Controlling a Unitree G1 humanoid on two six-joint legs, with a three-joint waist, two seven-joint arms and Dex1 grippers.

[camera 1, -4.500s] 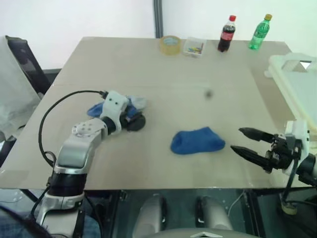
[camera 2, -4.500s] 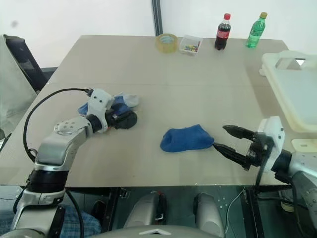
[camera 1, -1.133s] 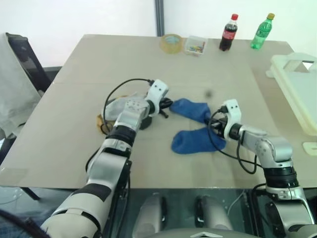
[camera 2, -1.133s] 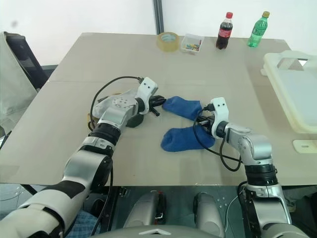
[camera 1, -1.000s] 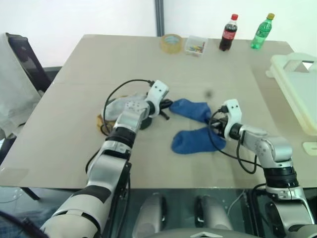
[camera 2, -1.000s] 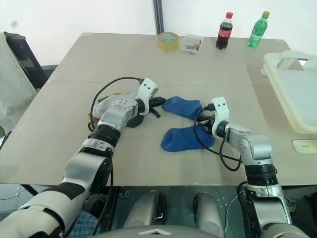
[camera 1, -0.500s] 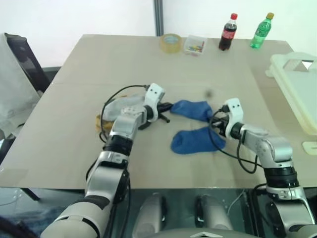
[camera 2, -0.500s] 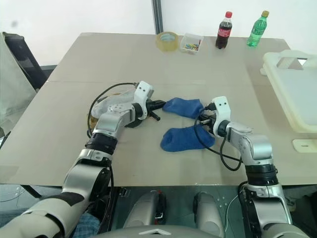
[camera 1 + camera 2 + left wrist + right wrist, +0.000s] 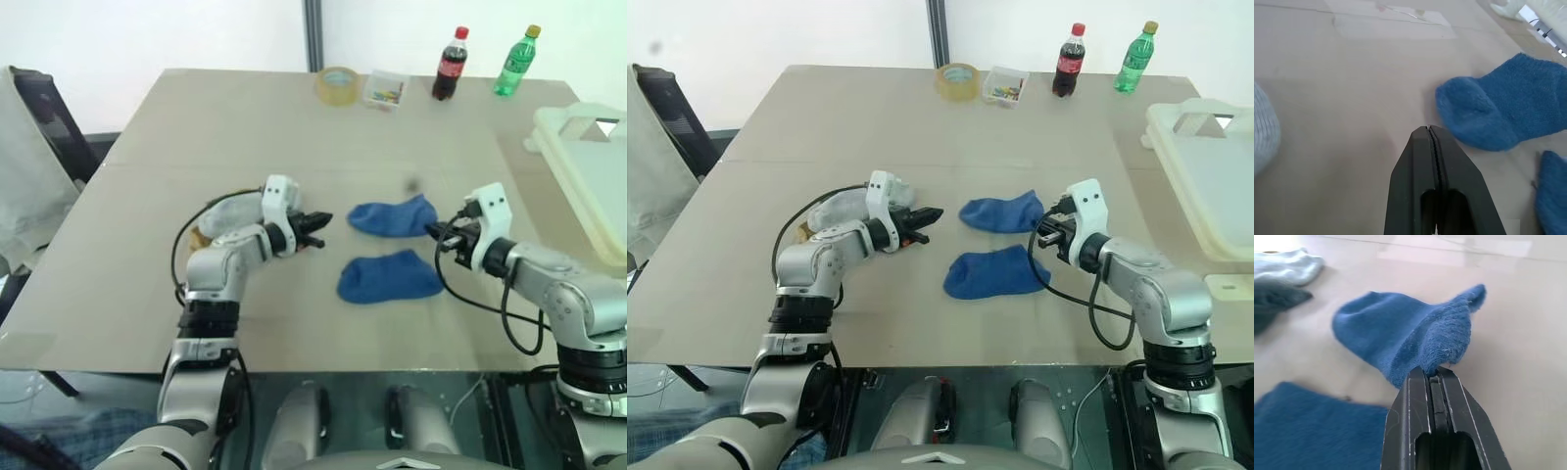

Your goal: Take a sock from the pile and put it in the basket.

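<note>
On the tan desk (image 9: 147, 294), right tool (image 9: 1046, 235) was pinched on a blue sock (image 9: 1000, 212) mid-desk, basket (image 9: 1205, 186) off toward the right edge, left tool (image 9: 926, 216) clamped empty beside the pile (image 9: 838, 208).

Head stereo pair: I look down over table (image 9: 147, 147) | wrist cams: close, low along fingers | shared: my two blue socks (image 9: 999, 212).

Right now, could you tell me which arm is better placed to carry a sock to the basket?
Right. Its tool is shut on the blue sock's edge, nearer the basket; the left tool is shut on nothing.
</note>
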